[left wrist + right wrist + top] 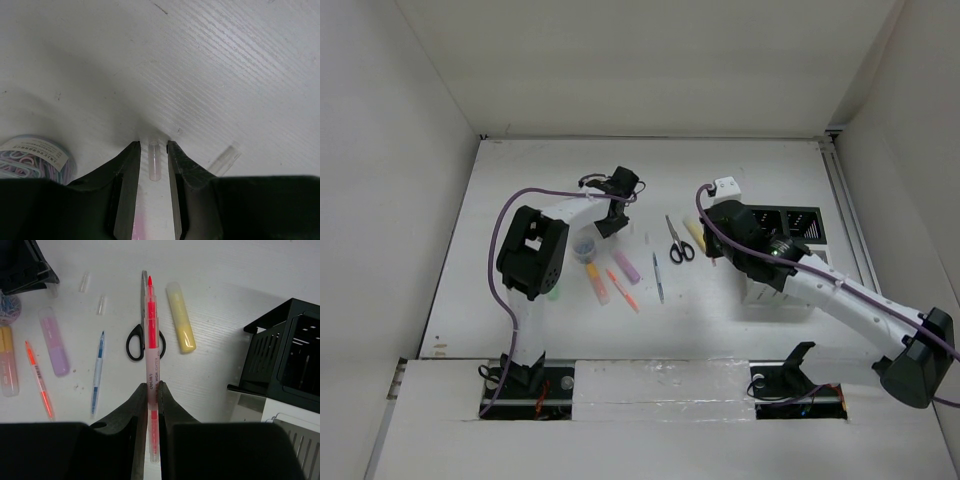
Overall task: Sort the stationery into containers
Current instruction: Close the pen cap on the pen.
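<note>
My right gripper [151, 387] is shut on a thin red highlighter pen [151, 335] and holds it above the black-handled scissors [135, 342]. Beside them lie a yellow marker [181, 317], a blue pen [98, 372], a purple marker [54, 341], a red pen [39, 380] and an orange marker [7, 360]. My left gripper [152, 150] is open and low over the table, its fingers either side of a small clear cap [154, 161] without touching it. The round tub [35, 160] of paper clips sits to its left. The organizer [290, 355] has black compartments and a white slatted part [287, 432].
A second clear cap [225, 159] lies right of the left fingers. In the top view a green marker [555, 292] lies by the left arm's base link, and the organizer [790, 225] stands at the right, partly under the right arm. White walls enclose the table.
</note>
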### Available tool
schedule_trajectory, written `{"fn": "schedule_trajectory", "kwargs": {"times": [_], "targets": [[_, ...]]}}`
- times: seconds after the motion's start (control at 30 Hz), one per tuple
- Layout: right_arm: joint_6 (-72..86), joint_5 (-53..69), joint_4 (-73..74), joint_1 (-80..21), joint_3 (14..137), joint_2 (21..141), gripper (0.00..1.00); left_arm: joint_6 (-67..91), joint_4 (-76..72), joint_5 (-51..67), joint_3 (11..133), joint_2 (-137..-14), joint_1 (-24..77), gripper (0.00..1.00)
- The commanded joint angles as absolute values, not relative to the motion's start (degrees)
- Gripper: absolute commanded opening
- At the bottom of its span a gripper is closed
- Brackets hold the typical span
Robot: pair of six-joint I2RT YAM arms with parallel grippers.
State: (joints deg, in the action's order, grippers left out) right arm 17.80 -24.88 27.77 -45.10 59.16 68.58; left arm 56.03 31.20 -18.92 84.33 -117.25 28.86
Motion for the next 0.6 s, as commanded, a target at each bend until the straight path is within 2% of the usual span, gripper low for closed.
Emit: {"fn": "schedule_trajectory", "kwargs": {"times": [0.0, 0.57], "targets": [[17.7, -25.5, 25.2, -45.5, 59.4, 66.8, 0.00, 57.3, 33.6, -16.8, 80.2, -122.1, 29.4, 0.24], [18.2, -25.4, 25.8, -45.5, 59.4, 66.2, 0.00, 57.8, 33.6, -16.8, 78.9, -122.0, 31.8, 0.24]]}}
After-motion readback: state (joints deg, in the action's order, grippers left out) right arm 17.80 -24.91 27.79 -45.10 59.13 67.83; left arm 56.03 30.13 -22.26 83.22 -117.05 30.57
